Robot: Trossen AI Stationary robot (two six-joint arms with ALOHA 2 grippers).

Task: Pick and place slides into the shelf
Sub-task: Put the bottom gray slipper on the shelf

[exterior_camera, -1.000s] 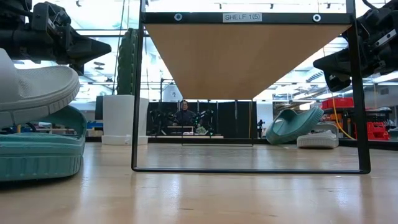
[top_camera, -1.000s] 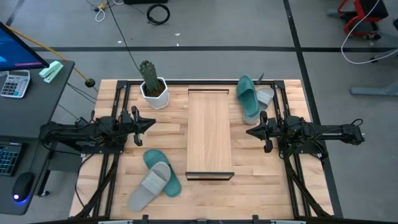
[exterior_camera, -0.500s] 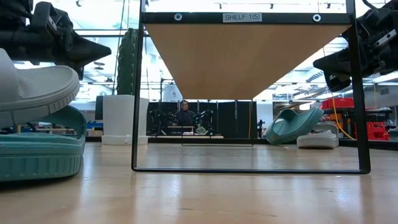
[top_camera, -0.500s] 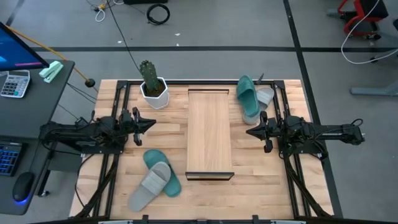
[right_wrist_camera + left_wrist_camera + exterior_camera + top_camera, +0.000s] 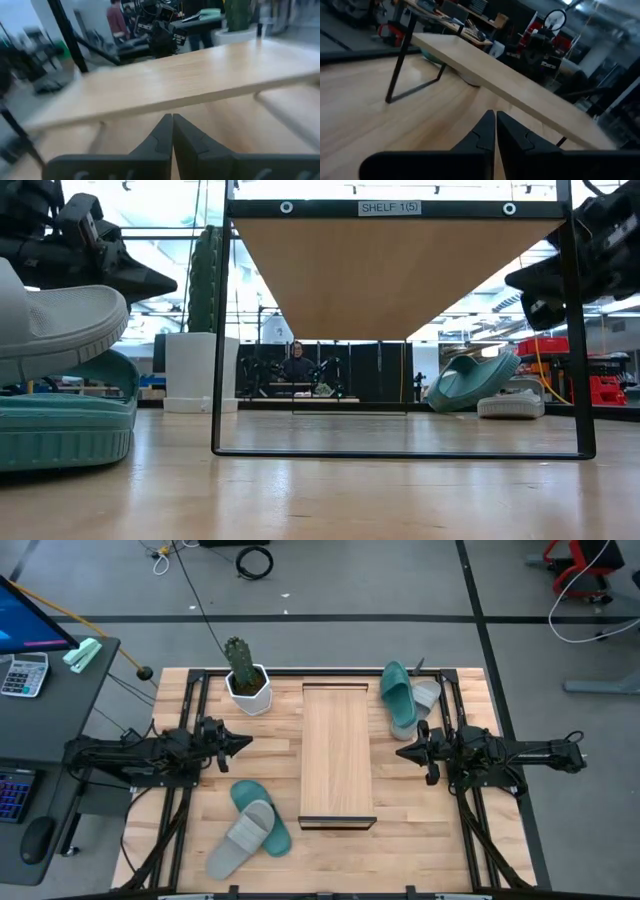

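Currently we see both pincers pressed together, gripping nothing: left pincer [image 5: 243,743] and right pincer [image 5: 401,752] flank the bare shelf [image 5: 338,755]; slides [image 5: 250,827] lie on the surface [image 5: 190,840] (two pairs, stacked).

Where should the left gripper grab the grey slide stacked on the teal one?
Probably the grey slide's wide strap, coming from above. It lies upright, slanted across the teal slide near the table's front left, so the strap arches clear of the sole and gives the fingers something to close across. The left gripper is shut, so open it first.
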